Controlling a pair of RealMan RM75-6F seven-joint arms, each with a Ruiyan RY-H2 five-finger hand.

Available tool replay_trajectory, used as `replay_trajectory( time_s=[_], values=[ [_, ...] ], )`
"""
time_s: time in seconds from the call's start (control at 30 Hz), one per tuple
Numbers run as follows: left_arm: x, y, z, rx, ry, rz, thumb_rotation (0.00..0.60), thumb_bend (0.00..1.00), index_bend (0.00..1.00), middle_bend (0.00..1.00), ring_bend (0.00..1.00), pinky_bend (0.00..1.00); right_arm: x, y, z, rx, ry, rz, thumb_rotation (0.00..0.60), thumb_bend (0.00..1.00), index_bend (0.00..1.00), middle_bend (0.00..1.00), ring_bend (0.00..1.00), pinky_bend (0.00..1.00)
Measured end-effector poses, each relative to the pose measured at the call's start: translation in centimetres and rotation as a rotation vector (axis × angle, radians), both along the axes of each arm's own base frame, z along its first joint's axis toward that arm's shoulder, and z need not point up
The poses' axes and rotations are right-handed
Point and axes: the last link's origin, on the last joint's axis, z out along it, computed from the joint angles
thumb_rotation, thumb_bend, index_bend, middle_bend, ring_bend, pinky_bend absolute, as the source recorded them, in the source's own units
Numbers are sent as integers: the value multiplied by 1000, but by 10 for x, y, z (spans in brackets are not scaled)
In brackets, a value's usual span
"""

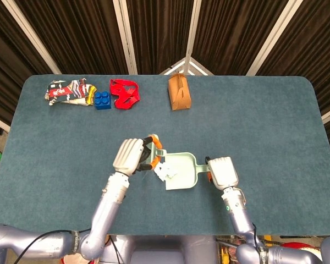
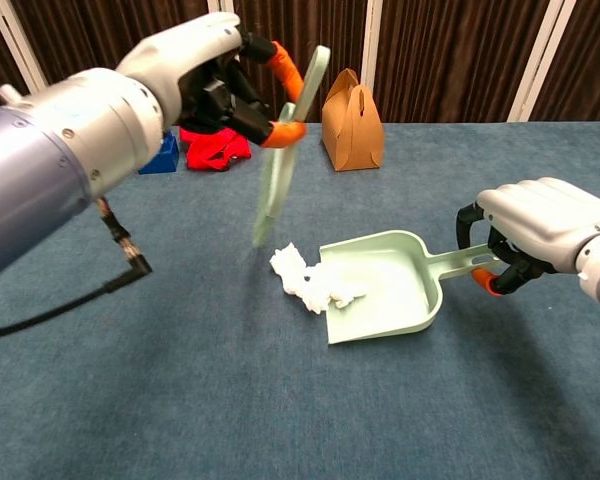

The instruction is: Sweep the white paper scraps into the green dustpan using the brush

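- Scraps (image 2: 308, 283) of white crumpled paper lie at the dustpan's open lip, part on the pan edge, part on the table just left of it; not fully inside.
- Judged very light and soft: a stiff stroke would likely scatter them, a short low drag toward the pan looks safer. No need to grasp them; the brush does the work.
- Dustpan (image 2: 395, 290), pale green, flat on the table (image 1: 275, 121), mouth facing the robot's left. Looks like thin rigid plastic, light, liable to skid unless braced by its handle.
- Right hand (image 2: 540, 230) wraps the dustpan handle, fingers curled round it, steadying the pan.
- Brush (image 2: 280, 150), same pale green, raised clear of the table above and left of the scraps, bristle end down, tilted. Light and stiff in the handle by the look.
- Left hand (image 2: 205, 70) grips the brush near its upper end.
- Farther back: brown paper box (image 1: 179, 92) well behind the pan.
- Far left edge: red cloth (image 1: 124, 92), blue block (image 1: 103, 99), printed wrapper (image 1: 67, 91) in a row, well apart from the work.
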Motion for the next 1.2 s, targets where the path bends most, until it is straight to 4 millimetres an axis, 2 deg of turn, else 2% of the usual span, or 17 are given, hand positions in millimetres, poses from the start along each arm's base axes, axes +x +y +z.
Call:
replay_trajectory(
  time_s=[0.13,0.3,0.5,0.77,1.0,1.2],
  values=[
    [-16,4,-1,-21,93,18,600,674,800,1000,1000,1000,0,0,0,0,5,-1,600,483,550,898,894,889],
    [-34,6,-14,-57,196,43,600,674,801,1000,1000,1000,-2,-3,1,-2,11,-11,600,484,550,898,894,889],
    [-38,6,-31,-82,258,69,600,674,802,1000,1000,1000,-3,-6,3,-4,13,-17,600,486,550,898,894,889],
    [-16,-4,-56,-124,216,51,600,672,802,1000,1000,1000,-7,-9,5,-7,12,-24,600,487,550,898,894,889],
    [13,-19,-76,-139,138,0,600,670,801,1000,1000,1000,-8,-5,5,3,8,-20,600,489,550,898,894,890],
    [41,-22,-85,-100,73,-30,600,659,798,1000,1000,1000,-3,-2,3,7,-4,-14,600,491,550,898,894,889]
  ],
)
